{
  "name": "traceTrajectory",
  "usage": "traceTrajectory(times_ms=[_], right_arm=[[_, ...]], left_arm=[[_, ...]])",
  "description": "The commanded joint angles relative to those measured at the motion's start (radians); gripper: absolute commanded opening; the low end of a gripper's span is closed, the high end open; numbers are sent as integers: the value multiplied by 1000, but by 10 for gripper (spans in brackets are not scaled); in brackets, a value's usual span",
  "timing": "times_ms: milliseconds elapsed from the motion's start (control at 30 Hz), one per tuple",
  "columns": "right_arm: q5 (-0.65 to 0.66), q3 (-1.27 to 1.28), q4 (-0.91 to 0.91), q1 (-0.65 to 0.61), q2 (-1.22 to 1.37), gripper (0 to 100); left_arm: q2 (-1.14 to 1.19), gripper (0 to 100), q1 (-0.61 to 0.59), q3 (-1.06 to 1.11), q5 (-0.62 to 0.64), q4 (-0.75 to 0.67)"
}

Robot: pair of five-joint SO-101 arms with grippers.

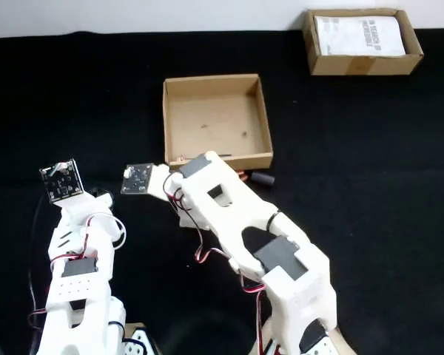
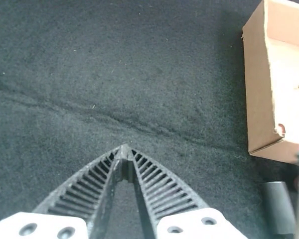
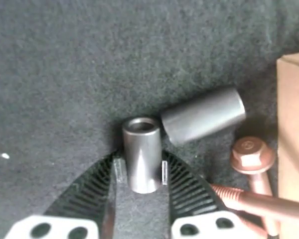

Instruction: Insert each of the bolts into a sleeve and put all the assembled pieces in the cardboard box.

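My right gripper [image 3: 140,168] is shut on a grey sleeve [image 3: 141,152], which stands upright between the fingers with its bore facing the camera. Just beyond it a second sleeve [image 3: 203,116] lies on its side on the black mat. Beside that lies a copper bolt [image 3: 252,158] with a flanged hex head, and the threaded shaft of another bolt [image 3: 261,204] crosses in front of it. The cardboard box [image 1: 216,159] stands open behind the right arm [image 1: 229,214]. My left gripper [image 2: 124,149] is shut with nothing in it, over bare mat near the box corner [image 2: 269,89].
One more sleeve [image 1: 263,178] lies by the box's front right corner. A second cardboard box [image 1: 361,65] with a printed sheet in it stands at the far right back. The left arm [image 1: 78,251] stands at the front left.
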Motion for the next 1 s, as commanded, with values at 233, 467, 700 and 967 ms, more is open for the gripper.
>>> traceTrajectory(times_ms=[233,467,700,967], right_arm=[[-17,-334,334,51,8,6],[-140,-783,654,90,8,6],[-311,-983,685,171,-145,6],[-414,-550,684,205,-645,6]], left_arm=[[-5,23,-12,-5,-6,-21],[1,23,2,-5,-5,-21],[4,27,104,8,-3,-17],[50,24,151,-5,26,-15]])
